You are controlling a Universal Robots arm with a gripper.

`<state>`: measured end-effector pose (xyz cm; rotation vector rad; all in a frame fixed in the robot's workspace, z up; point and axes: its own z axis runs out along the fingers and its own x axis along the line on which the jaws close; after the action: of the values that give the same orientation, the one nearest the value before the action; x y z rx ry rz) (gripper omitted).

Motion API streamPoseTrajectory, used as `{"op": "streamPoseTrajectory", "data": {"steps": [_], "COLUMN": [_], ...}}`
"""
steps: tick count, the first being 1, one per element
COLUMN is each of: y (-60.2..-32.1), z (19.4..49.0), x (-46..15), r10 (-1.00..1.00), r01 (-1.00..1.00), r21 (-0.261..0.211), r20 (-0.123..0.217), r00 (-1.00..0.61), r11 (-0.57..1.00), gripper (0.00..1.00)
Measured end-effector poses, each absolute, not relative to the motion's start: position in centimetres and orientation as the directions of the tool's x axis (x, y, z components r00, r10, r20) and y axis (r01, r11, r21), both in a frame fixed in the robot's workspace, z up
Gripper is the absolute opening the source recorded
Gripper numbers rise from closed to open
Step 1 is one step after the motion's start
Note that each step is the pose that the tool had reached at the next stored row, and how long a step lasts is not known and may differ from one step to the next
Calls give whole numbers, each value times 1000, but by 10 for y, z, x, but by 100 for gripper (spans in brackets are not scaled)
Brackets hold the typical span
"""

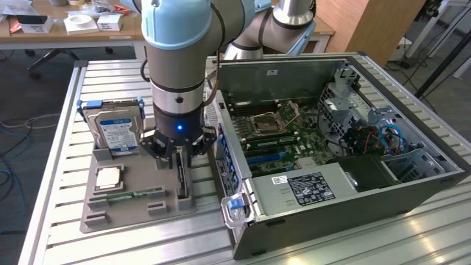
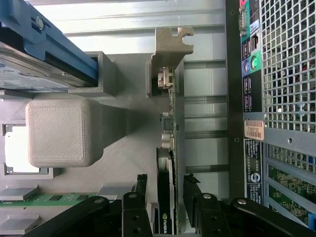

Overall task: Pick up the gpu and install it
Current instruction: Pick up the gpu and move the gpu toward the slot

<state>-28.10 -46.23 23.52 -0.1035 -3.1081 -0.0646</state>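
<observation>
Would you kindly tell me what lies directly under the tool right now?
Under the tool, the gpu stands on edge in the grey tray, between the open fingers, with a gap on either side. Its lower edge is sunk in the tray's slot and cannot be seen.

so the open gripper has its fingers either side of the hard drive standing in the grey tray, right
Not quite. The open gripper has its fingers either side of the gpu, not the hard drive. The wrist view shows the card standing on edge between them in the grey tray; the hard drive stands in a separate slot.
</observation>
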Motion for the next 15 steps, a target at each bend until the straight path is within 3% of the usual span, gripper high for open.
{"op": "streamPoseTrajectory", "data": {"steps": [15], "y": [-462], "z": [233], "x": [-281], "r10": [66], "r01": [67], "r21": [41], "r20": [32], "r00": [-997], "r11": [997], "gripper": [43]}}
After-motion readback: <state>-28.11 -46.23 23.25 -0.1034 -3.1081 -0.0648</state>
